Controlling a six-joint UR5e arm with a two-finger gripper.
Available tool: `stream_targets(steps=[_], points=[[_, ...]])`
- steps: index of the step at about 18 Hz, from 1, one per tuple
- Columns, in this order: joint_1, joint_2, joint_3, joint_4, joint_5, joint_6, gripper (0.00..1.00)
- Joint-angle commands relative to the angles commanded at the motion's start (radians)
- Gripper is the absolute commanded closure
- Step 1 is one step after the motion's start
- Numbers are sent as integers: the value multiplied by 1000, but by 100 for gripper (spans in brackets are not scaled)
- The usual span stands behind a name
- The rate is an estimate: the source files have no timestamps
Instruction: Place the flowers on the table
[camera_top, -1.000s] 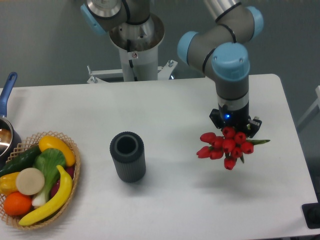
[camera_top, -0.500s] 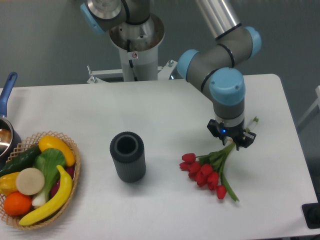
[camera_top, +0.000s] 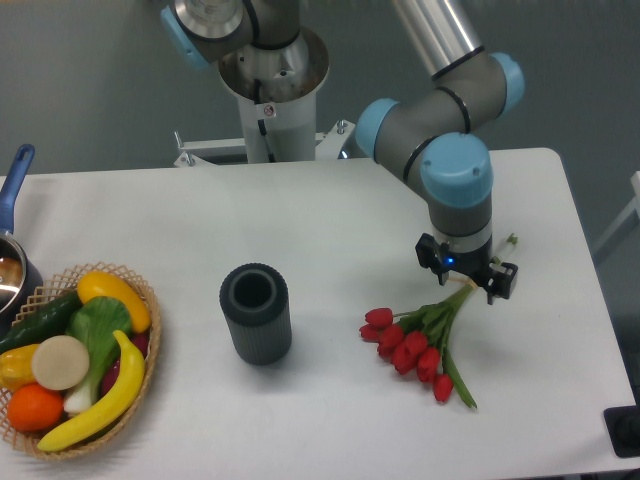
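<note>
Since half a second ago, the flowers (camera_top: 415, 340) have stayed lying on the table (camera_top: 330, 215), while a full second ago they hung in the air under the gripper (camera_top: 466, 280); the gripper housing has turned slightly and its fingers now stand wider.

At the far left edge, a pan with a blue handle (camera_top: 12, 195) projects over the table edge. Just beside it, at the front left corner, a wicker basket (camera_top: 145, 345) holds a banana (camera_top: 105, 400), an orange (camera_top: 35, 407), a yellow pepper (camera_top: 112, 293), a cucumber (camera_top: 40, 320), a leafy green vegetable (camera_top: 98, 325) and a pale round slice (camera_top: 60, 362).

Near the table centre, a dark grey ribbed cylinder (camera_top: 256, 315) stands upright with its open end facing up, well apart from both the basket and the flowers.

Right of centre, the flowers lie flat on the white surface. The red buds point toward the front left, and the green stems run up to the right, ending beyond the gripper.

The gripper points straight down over the middle of the stems. Its jaws appear released, spread to either side of the stems; contact with the stems cannot be confirmed. The arm (camera_top: 455, 170) rises from the gripper toward its base (camera_top: 270, 90) behind the table.
</note>
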Motion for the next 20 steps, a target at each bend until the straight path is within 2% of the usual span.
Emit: stream_targets(steps=[1,3,4,8,11,15,17,20], points=[[12,17,3,-11,-14,12,0],[60,66,-15,-47,-22,146,0],[84,100,-21,-99,-29,249,0],[166,179,-11,-228,-81,311,0],[238,224,17,-337,-120,452,0],[298,236,107,-494,-167,544,0],[331,238,133,-557,-189,589,0],[380,244,138,-569,-242,676,0]])
